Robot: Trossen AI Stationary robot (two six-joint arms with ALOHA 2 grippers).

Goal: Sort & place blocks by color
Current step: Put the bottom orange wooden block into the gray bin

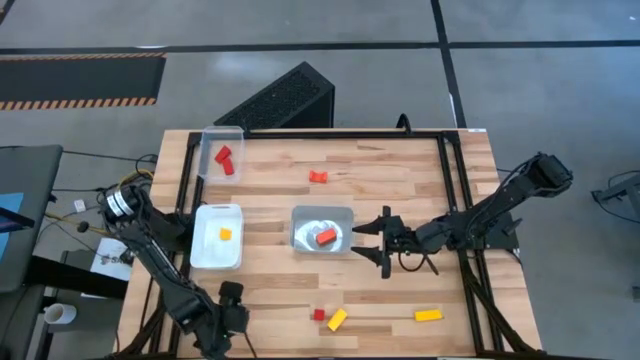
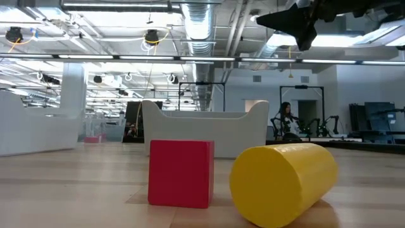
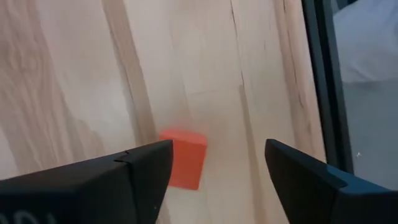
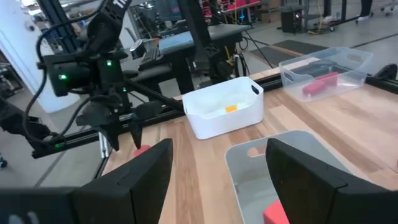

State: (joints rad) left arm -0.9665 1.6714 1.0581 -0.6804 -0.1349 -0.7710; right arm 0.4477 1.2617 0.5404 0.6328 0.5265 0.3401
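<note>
My left gripper (image 3: pixel 217 162) hangs open near the table's front left corner (image 1: pixel 232 308), pointing steeply down. An orange-red block (image 3: pixel 183 158) lies on the wood below it, close to one finger. My right gripper (image 1: pixel 383 243) is open and level beside the middle grey tray (image 1: pixel 322 214), which holds a red-orange block (image 1: pixel 326 237). Loose on the table lie an orange-red block (image 1: pixel 318 176), a red cube (image 1: pixel 319 314), a yellow piece (image 1: pixel 337 319) and a yellow bar (image 1: pixel 428 315).
A white tray (image 1: pixel 205 250) holds an orange-yellow block (image 1: pixel 226 234). A clear tray (image 1: pixel 222 135) at the far left holds red blocks (image 1: pixel 225 158). A black frame rail (image 3: pixel 323 81) runs along the table edge beside my left gripper. A black box (image 1: pixel 280 100) stands beyond the far edge.
</note>
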